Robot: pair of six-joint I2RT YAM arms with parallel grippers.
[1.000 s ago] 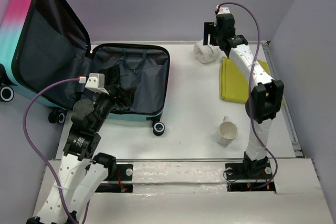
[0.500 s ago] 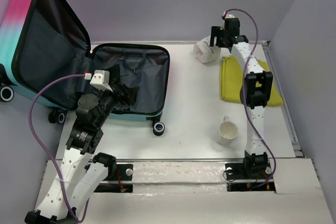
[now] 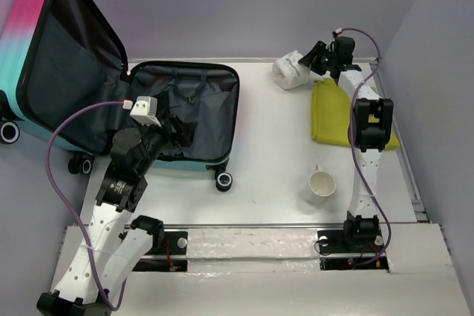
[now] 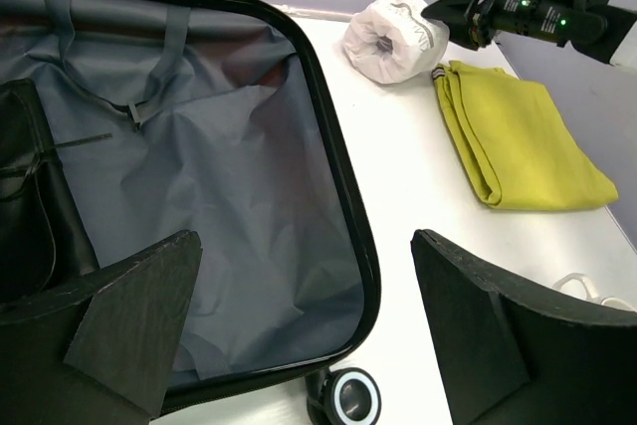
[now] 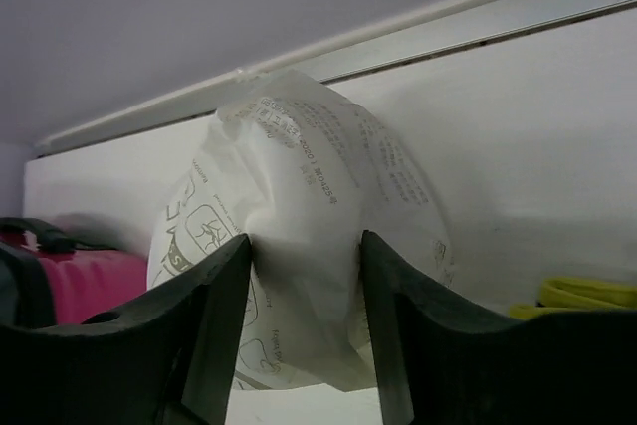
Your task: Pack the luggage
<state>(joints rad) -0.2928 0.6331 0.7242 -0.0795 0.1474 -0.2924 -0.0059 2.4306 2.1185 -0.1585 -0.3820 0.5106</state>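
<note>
Hovering over luggage (image 3: 204,101), left hand (image 4: 304,246) spread, right hand (image 5: 304,286) gripping roll (image 5: 299,166)

Free lane between luggage (image 3: 211,112), mug (image 3: 321,186)

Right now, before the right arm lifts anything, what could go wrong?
The right gripper pinches only part of the soft white wrapped roll, so it may slip out, or the wrapper may tear, when lifted. The left gripper hangs open over the luggage, where the roll probably has to go; the two arms could collide there.
</note>
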